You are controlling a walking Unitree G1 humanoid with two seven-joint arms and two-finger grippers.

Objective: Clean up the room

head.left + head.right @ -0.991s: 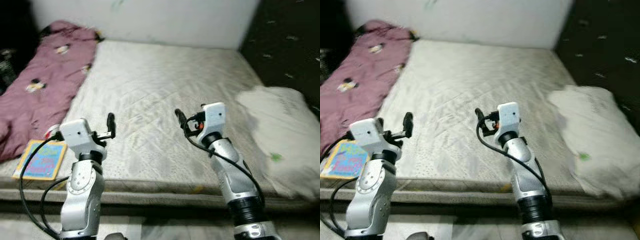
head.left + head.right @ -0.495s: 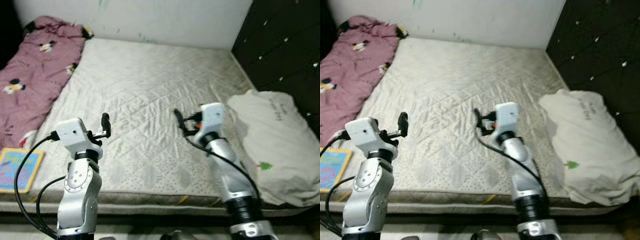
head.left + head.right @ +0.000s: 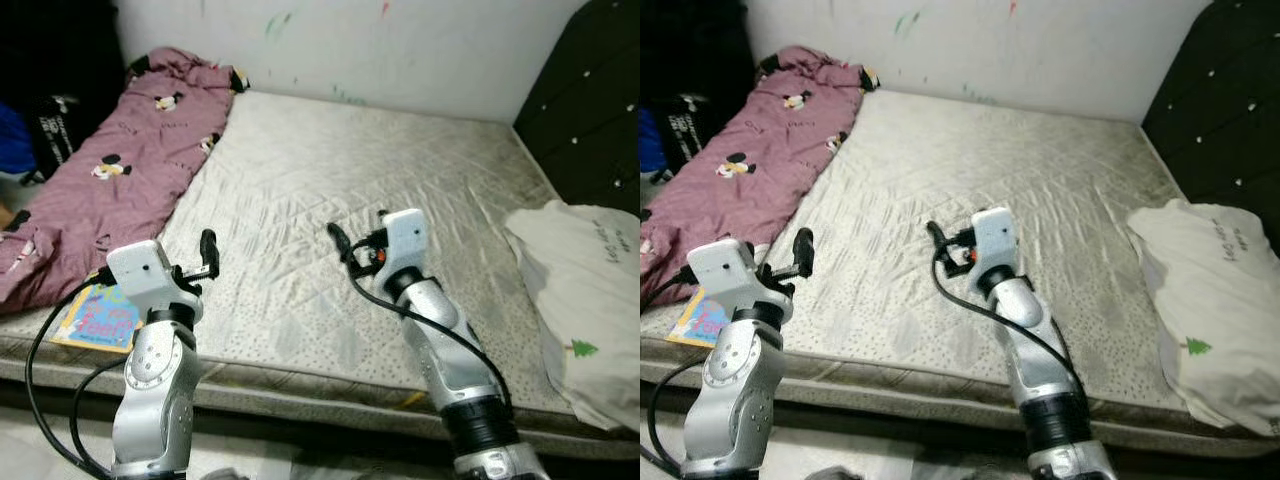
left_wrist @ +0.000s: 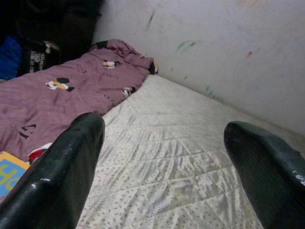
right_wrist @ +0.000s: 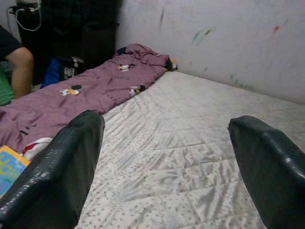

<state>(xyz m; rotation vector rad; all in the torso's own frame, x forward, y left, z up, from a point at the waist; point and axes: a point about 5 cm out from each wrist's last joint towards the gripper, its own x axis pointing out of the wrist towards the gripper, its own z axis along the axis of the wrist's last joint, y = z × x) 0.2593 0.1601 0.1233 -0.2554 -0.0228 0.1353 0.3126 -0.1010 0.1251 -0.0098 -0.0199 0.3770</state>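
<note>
A bare grey quilted mattress [image 3: 390, 190] lies before me. A purple blanket [image 3: 130, 170] with cartoon prints is spread along its left side. Near the front left edge of the mattress lies a colourful book [image 3: 95, 315], close to the blanket's end. A white pillow [image 3: 585, 290] rests at the right edge. My left gripper [image 4: 162, 126] hovers open above the front left of the mattress, just right of the book. My right gripper [image 5: 164, 119] stands open over the middle of the mattress. Both hold nothing.
A black bag [image 3: 55, 140] and something blue [image 3: 10, 135] sit on the floor left of the bed. A person's leg [image 5: 16, 64] is beside them. A dark tufted panel [image 3: 590, 100] stands at the right, a marked white wall [image 3: 380, 50] behind.
The whole picture has swung left, so the camera moved: blanket, book and bag show more, the pillow sits further right. Both arms keep the same raised pose, fingers apart.
</note>
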